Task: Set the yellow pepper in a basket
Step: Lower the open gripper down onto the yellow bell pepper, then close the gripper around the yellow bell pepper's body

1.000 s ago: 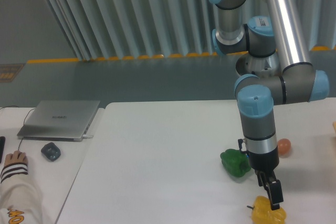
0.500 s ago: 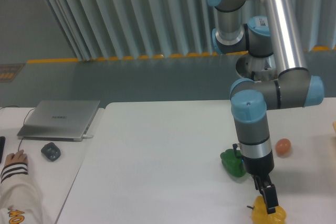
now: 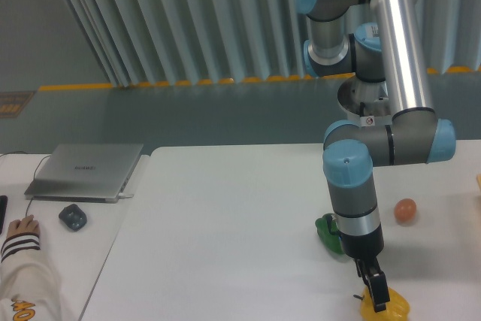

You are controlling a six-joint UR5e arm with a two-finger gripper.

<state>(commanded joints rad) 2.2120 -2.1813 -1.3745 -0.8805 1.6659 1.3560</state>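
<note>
1. Your gripper (image 3: 376, 296) hangs at the bottom edge of the view, its dark fingers (image 3: 378, 289) open in the air above the yellow pepper (image 3: 392, 307). You cannot tell from this angle how far apart they stand.
2. The yellow pepper sits on the white table (image 3: 225, 223) near its front edge, partly cut off by the frame. It is glossy and lumpy, with a short dark stem poking out to its left. Too little shows to judge its long axis.
3. Just behind your arm's wrist you can see a glossy green pepper (image 3: 328, 230), half hidden, and a small smooth orange ball (image 3: 406, 210) farther right.
4. At far left lie a flat grey laptop (image 3: 84, 171), a small dark device (image 3: 73, 217) and a person's hand (image 3: 20, 228) in a striped cuff.
</note>
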